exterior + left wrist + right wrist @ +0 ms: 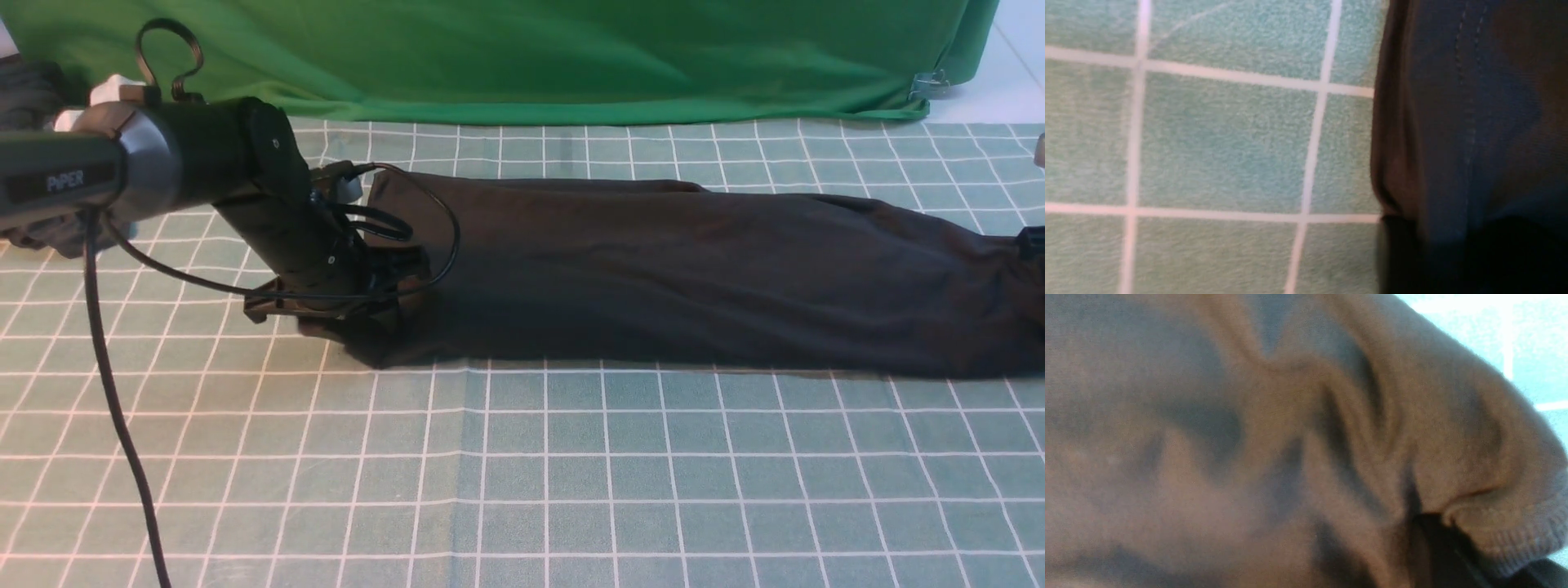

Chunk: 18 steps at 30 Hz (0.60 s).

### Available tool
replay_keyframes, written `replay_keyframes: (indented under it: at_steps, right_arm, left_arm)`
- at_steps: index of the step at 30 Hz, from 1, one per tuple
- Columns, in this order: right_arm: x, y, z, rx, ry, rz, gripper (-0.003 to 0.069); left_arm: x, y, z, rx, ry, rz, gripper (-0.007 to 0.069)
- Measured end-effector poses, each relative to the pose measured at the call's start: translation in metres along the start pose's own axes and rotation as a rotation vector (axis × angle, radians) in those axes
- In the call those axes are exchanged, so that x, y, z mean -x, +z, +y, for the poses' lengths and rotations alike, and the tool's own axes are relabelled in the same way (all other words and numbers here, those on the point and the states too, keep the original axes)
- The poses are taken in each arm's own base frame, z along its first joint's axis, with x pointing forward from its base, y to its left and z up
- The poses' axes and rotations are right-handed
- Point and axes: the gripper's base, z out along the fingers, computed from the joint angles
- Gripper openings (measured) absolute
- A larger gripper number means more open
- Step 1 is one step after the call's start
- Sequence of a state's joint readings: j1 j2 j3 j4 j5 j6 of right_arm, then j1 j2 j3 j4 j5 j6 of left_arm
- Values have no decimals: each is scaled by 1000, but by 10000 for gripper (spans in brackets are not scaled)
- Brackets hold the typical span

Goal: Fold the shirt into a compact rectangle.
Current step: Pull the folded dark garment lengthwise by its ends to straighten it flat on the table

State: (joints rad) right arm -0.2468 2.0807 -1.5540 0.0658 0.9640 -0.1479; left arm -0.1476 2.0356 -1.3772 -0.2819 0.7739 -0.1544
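The left arm (204,155) is matte black, with a rounded silver-grey joint collar (151,163). Left of the collar, the link bears white "PiPER" lettering (69,180). Right of the collar, a flat black side plate carries small screws (276,144). A thin black cable loop (167,49) stands above the collar. A thicker black cable (114,408) hangs below it. Farther right is the left gripper (339,314), a flat brownish-black bar.

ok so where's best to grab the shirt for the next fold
Probably the left end of the shirt, at its near corner, coming in from the left, low over the table. It lies as a long flat band, and the layered edge there has the left gripper closing on it now.
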Motion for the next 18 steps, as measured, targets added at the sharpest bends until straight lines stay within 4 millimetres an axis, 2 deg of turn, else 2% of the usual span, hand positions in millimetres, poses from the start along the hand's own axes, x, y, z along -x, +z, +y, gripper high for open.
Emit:
replay_keyframes:
  at_steps: [1, 4, 8, 14, 18]
  right_arm:
    - [0, 0, 0, 0, 1, -1, 55]
    - [0, 0, 0, 0, -1, -2, 55]
    - [0, 0, -1, 0, -7, 2, 55]
    - [-13, -3, -7, 23, 8, 131, 55]
    - [-18, -18, -12, 26, 25, 140, 55]
  left_arm:
    - [1, -1, -2, -7, 2, -3, 111]
    - [5, -4, -4, -11, 44, -6, 31]
    - [13, -15, -4, -8, 88, 4, 17]
    - [16, -26, 1, -1, 169, 35, 17]
    - [11, -31, 1, -17, 183, 83, 17]
